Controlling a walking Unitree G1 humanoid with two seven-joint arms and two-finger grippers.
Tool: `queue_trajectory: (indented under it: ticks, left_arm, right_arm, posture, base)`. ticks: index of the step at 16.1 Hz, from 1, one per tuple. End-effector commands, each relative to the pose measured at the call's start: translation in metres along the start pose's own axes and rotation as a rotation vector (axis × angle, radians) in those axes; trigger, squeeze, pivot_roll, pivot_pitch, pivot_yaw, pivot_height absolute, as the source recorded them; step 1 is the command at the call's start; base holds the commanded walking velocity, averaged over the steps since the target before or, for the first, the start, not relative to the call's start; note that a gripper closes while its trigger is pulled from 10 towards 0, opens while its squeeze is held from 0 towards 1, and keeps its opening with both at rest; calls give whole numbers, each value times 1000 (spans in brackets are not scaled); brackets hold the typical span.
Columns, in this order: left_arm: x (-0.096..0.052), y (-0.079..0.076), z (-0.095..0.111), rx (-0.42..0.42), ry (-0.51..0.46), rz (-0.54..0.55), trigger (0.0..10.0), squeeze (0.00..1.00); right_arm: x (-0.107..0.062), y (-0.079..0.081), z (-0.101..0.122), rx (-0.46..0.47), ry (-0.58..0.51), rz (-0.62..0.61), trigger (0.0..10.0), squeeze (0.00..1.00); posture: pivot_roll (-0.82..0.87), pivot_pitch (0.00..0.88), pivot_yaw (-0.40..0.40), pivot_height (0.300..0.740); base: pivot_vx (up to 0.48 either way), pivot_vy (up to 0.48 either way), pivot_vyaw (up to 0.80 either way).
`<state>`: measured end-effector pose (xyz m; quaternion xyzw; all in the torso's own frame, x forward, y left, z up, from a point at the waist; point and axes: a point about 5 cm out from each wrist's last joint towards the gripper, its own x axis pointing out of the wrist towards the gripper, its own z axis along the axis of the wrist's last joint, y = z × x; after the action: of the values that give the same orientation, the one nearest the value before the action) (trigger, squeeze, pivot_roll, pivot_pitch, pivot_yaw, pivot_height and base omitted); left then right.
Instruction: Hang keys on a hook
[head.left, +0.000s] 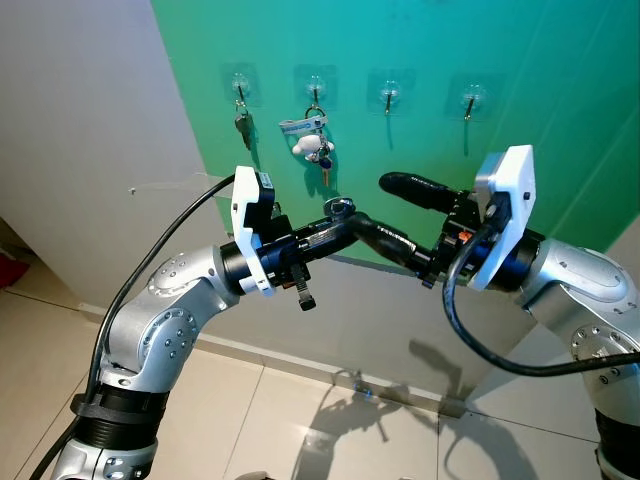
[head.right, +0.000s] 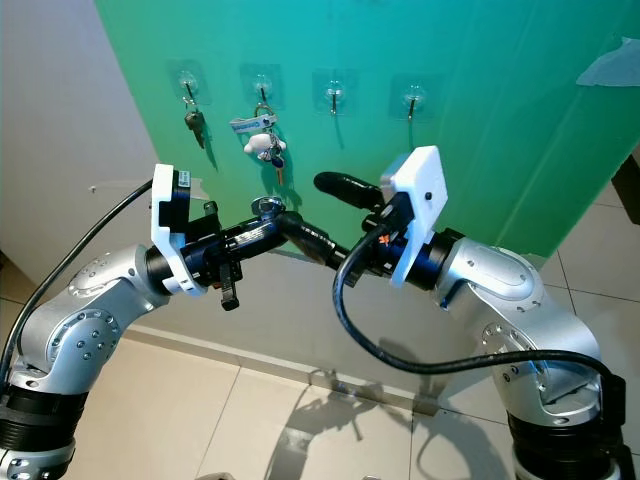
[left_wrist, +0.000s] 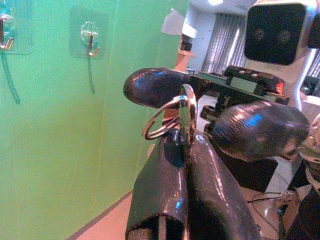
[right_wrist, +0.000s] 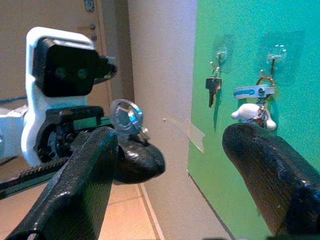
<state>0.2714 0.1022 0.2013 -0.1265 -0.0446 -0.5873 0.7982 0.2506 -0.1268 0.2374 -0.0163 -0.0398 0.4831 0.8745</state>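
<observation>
Green wall panel (head.left: 560, 90) fills upper centre and right of the head views, grey wall at left, tiled floor (head.left: 300, 420) at the bottom. Four clear adhesive hooks sit in a row near the top of the panel. First hook (head.left: 239, 88), upper left, carries a single dark key (head.left: 241, 125). Second hook (head.left: 315, 90) carries a bunch with a white plush charm (head.left: 313, 147) and a blue tag. Third hook (head.left: 390, 96) and fourth hook (head.left: 470, 100) are bare.

Left gripper (head.left: 340, 215) comes in from lower left, fingers pressed together, pinching the key ring (left_wrist: 167, 117). In the left wrist view the silver ring and a flat metal piece stand up out of the closed fingertips (left_wrist: 192, 150). In the head views the keys (head.left: 338, 207) show as a small shiny piece at the left fingertips, frame centre, below the second hook and well apart from the wall hooks.

Right gripper (head.left: 395, 215) reaches in from the right, spread wide. Its upper finger (head.left: 420, 190) points left above the left gripper's tip; its lower finger (head.left: 385, 238) meets the left fingertips right at the keys. Cannot tell if it is touching the ring. In the right wrist view the keys (right_wrist: 126, 117) sit between the two parted fingers, near the left-hand one, nothing gripped.
</observation>
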Motion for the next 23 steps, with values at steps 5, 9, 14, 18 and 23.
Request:
queue_trajectory:
  ticks: [5,9,14,18,23]
  left_arm:
    - [0,-3,0,21,25,-20,0,0]
    - [0,-5,-3,18,48,-37,0,0]
    - [4,-10,-6,12,65,-76,0,0]
    - [5,-10,-5,14,62,-84,0,0]
    - [5,-10,-4,17,55,-83,0,0]
  right_arm:
    - [2,3,4,-49,36,20,10000,0]
    - [4,2,8,-73,31,16,10000,0]
    - [7,4,5,-87,55,29,10000,0]
    - [6,6,1,-83,80,54,2275,0]
    - [4,9,-4,-81,114,86,0,0]
  posture:
    - [6,0,35,740]
    - [5,0,35,740]
    - [5,0,35,740]
    - [5,0,36,740]
    - [4,0,36,740]
  base:
    - [0,0,0]
    - [0,0,0]
    - [0,0,0]
    - [0,0,0]
    - [0,0,0]
